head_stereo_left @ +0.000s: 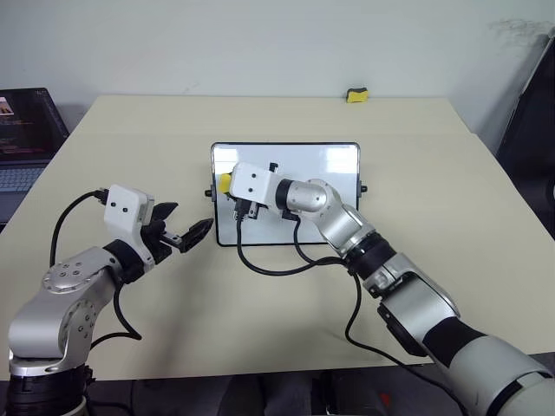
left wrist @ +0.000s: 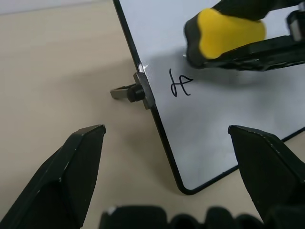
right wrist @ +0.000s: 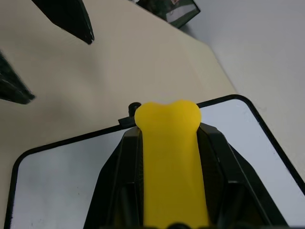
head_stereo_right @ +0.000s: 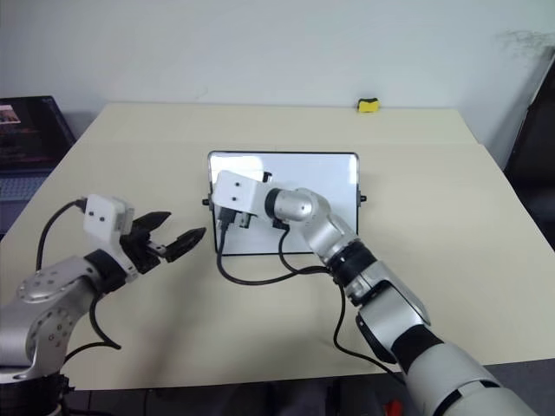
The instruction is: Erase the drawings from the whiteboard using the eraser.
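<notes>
Holding eraser: your right gripper (right wrist: 167, 138) is clamped on the yellow eraser (right wrist: 169, 157), squeezed between both fingers so the free end juts out to rub.
Board: the whiteboard (head_stereo_left: 329, 160) lies flat mid-table, eraser over its left end.
Drawing: one scribble (left wrist: 180, 83) sits by the left knob (left wrist: 127, 92), just beside the eraser; you likely wipe it next.
Left gripper (head_stereo_left: 185, 230): fingers apart, empty, beside the board's left edge, seemingly ready to steady it.
</notes>
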